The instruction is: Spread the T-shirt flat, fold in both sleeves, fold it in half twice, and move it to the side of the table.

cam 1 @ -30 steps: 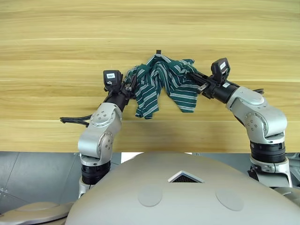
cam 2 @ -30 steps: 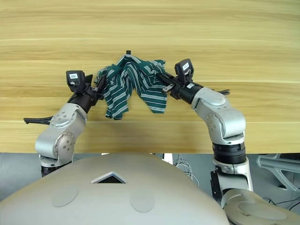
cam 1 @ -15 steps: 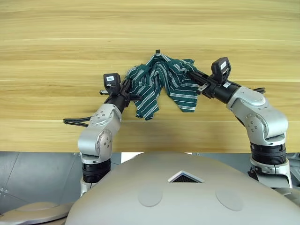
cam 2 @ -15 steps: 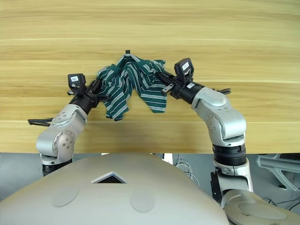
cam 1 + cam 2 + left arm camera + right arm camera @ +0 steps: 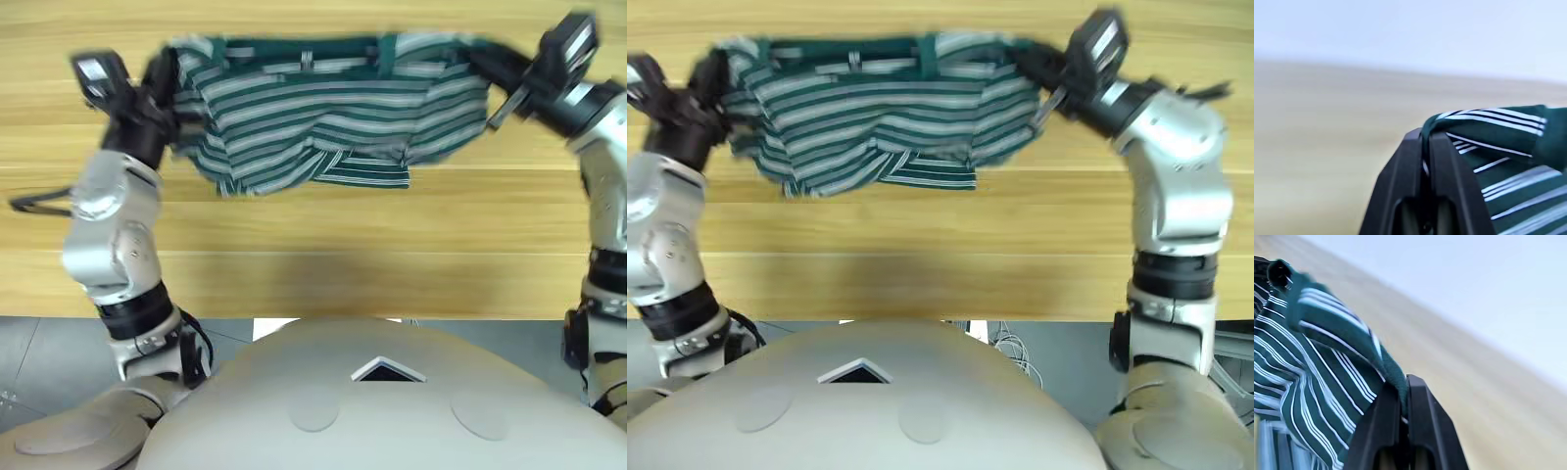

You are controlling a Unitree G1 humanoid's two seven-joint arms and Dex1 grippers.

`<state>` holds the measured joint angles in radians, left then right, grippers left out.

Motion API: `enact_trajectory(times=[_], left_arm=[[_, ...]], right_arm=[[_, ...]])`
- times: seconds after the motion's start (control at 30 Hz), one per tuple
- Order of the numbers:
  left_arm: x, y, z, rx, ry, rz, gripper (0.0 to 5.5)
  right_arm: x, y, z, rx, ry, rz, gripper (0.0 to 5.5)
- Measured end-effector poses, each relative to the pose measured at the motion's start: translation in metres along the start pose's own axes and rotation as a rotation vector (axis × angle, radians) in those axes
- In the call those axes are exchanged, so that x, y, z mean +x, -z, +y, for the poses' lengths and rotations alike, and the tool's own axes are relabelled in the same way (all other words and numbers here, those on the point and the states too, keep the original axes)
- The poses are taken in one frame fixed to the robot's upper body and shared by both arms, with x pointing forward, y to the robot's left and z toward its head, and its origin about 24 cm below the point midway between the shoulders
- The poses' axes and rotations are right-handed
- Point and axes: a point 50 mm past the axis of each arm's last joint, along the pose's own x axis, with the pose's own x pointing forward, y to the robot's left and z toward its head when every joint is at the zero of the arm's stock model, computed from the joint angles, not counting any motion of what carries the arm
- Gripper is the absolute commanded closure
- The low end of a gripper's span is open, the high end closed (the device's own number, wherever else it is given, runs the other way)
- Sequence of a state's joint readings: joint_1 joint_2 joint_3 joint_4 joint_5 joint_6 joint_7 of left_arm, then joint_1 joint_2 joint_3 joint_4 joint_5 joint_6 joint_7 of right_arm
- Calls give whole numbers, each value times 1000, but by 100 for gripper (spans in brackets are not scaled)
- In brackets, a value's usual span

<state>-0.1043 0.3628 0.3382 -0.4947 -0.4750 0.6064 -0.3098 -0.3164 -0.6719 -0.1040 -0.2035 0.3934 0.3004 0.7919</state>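
Wooden counter (image 5: 313, 245) lies beneath the striped T-shirt (image 5: 323, 117), stretched wide between both arms (lower edge bunched). Left fingers (image 5: 1400, 176) and right fingers (image 5: 1425, 421) each clamp an upper corner.

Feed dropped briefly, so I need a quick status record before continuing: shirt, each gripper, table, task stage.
T-shirt: green with white stripes, stretched wide between both grippers, lower part bunched and wrinkled
Left gripper: fingers shut on one end of the T-shirt
Right gripper: fingers shut on the opposite end
Table: wooden, under the held shirt
Task stage: shirt not yet laid flat; sleeves not folded
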Motion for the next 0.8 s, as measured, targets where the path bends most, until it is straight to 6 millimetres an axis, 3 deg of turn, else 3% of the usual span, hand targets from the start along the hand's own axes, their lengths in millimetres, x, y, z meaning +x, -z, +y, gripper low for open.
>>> enact_trajectory(times=[0.07, 0.17, 0.23, 0.33, 0.5, 0.6, 0.7, 0.8], left_arm=[[8, -55, 10, 164, 80, -149, 547], [-7, -104, -7, 374, 263, -273, 547], [-13, -116, -23, 474, 392, -294, 547], [21, -123, -27, 517, 509, -249, 547], [89, -134, 7, 430, 378, -217, 547], [118, -146, 19, 398, 224, -236, 547], [147, -164, 30, 375, -2, -254, 547], [164, -190, 35, 408, -198, -262, 547]], right_arm=[[-2, -46, -29, -153, 55, -113, 550], [-16, -85, -46, -283, 90, -215, 550], [-16, -92, -50, -310, 89, -237, 550], [19, -88, -72, -346, 119, -164, 550], [70, -67, -93, -216, 193, -86, 550], [91, -65, -99, -176, 272, -51, 550], [114, -79, -108, -150, 400, -50, 550], [131, -120, -114, -173, 502, -108, 550]])
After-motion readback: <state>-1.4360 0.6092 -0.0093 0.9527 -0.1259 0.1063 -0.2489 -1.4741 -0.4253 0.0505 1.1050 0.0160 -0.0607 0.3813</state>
